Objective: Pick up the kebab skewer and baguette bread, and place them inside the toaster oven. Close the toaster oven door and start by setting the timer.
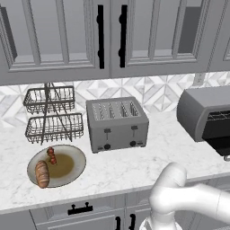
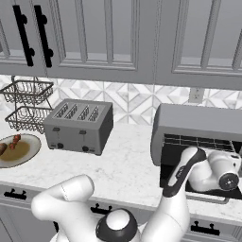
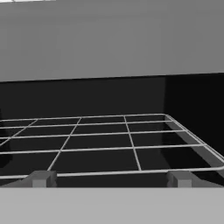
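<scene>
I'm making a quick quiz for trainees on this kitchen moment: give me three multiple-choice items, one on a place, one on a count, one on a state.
1. Where does the baguette bread lie?
A. On the plate
B. In the wire basket
C. On the oven rack

2. How many slots does the toaster have on top?
A. Two
B. Four
C. Six

3. How is the toaster oven right now?
A. Door shut
B. Open with food on its rack
C. Open with its wire rack bare

Key: 1 A, the loaf rests at the plate's rim beside the kebab skewer. 2 B, four slots show on top. 3 C, the hand view looks into the dark cavity at a bare rack.
</scene>
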Available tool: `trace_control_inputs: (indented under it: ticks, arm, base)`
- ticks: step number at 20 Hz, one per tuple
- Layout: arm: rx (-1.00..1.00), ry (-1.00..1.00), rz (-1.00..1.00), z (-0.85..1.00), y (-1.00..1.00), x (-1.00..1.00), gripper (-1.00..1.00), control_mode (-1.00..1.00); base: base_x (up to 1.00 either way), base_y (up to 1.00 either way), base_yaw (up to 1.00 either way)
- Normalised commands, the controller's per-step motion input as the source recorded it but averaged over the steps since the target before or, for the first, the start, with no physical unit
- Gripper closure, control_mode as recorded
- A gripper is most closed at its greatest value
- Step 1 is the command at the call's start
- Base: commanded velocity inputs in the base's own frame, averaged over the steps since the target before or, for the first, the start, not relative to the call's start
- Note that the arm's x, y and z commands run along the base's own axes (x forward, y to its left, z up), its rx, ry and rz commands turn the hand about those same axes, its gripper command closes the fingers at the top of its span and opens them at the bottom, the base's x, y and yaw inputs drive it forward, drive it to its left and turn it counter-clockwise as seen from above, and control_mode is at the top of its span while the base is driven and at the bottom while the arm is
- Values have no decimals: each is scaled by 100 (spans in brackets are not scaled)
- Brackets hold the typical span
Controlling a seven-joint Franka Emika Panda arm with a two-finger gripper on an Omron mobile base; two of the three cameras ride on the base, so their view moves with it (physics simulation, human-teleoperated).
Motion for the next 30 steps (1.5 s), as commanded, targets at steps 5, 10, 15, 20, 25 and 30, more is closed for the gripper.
trace_control_inputs:
  ticks: [5, 10, 15, 20, 25, 30]
  arm:
    - [0, 0, 0, 6, 17, 4, -100, -100]
    - [0, 0, 0, 0, 1, 25, -100, -100]
    - [0, 7, 0, -1, 12, 41, -100, -100]
    - [0, 9, 0, -7, 7, 42, -100, -100]
    - [0, 6, 0, -7, 0, 31, -100, -100]
    - [0, 25, 0, -26, 0, 0, -100, -100]
  base:
    - [0, 0, 0]
    - [0, 0, 0]
    - [0, 0, 0]
    - [0, 0, 0]
    - [0, 0, 0]
    - [0, 0, 0]
